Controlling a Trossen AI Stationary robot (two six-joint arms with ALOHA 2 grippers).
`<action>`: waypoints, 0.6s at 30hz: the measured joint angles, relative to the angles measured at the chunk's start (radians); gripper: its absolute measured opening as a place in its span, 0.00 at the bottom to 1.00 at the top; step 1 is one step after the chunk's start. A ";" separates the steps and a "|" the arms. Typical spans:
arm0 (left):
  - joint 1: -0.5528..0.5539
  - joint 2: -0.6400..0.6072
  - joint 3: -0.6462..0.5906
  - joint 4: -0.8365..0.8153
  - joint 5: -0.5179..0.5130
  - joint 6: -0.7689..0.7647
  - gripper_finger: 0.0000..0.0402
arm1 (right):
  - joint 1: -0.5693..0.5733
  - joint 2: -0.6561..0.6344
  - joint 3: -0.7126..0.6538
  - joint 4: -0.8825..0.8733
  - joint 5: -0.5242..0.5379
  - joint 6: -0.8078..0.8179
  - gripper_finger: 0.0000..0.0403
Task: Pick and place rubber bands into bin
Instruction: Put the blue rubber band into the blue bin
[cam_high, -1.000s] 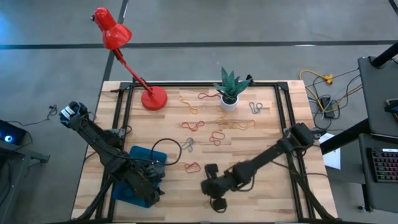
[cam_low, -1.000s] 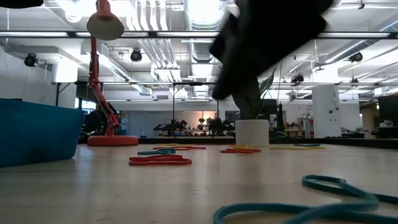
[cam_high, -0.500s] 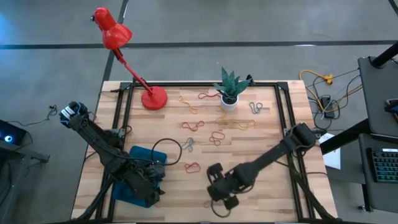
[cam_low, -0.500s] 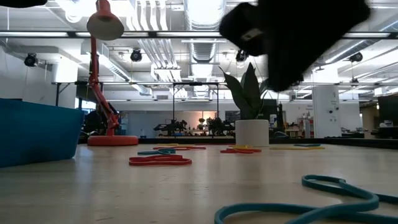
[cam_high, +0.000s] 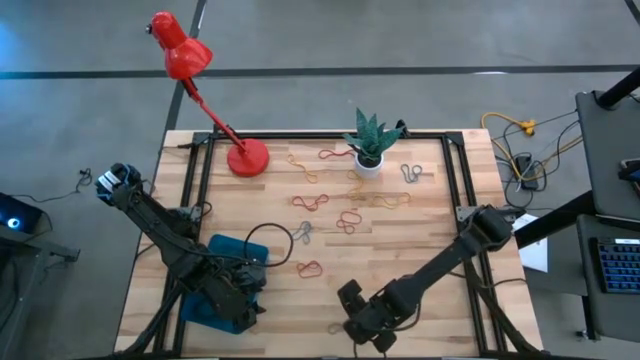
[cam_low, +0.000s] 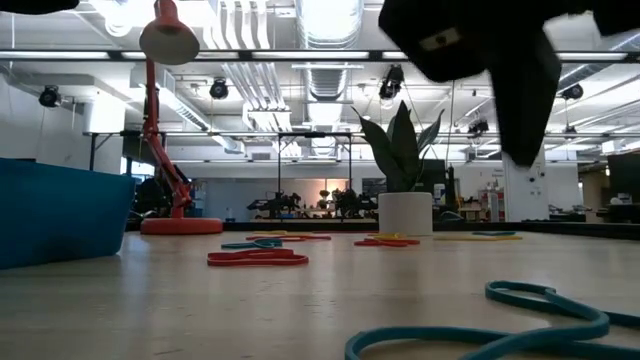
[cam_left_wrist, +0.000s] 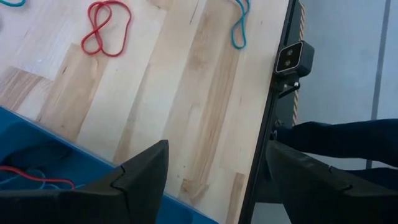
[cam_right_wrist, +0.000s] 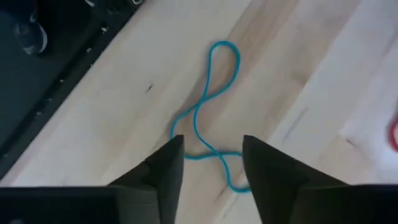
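Right tool (cam_right_wrist: 208, 158) part-open, empty, over a teal rubber band (cam_right_wrist: 214, 106) on the tabletop (cam_right_wrist: 124, 106); left tool (cam_left_wrist: 214, 171) part-open, empty, over the bin (cam_left_wrist: 93, 186).

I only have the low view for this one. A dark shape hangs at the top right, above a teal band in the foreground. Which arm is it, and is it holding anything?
Observer: That's the right gripper, near the table edge where the low camera sits. Its fingers are open and hold nothing.
Operator: Is it lined up with the teal band?
Observer: Yes. In its wrist view, the teal rubber band lies flat on the wood, and one end runs into the gap between the fingers.
Operator: And the left arm?
Observer: The left gripper hangs open over the bin, which already holds a red and a blue band.
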 joint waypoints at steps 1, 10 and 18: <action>0.000 0.000 -0.001 0.000 0.000 0.000 0.63 | 0.000 0.007 -0.005 0.012 0.000 -0.003 0.40; 0.000 0.000 -0.002 0.005 0.000 -0.001 0.63 | 0.002 0.060 -0.013 0.052 -0.008 -0.024 0.42; 0.000 0.000 -0.004 0.012 0.000 0.000 0.63 | 0.002 0.098 -0.021 0.065 -0.011 -0.051 0.30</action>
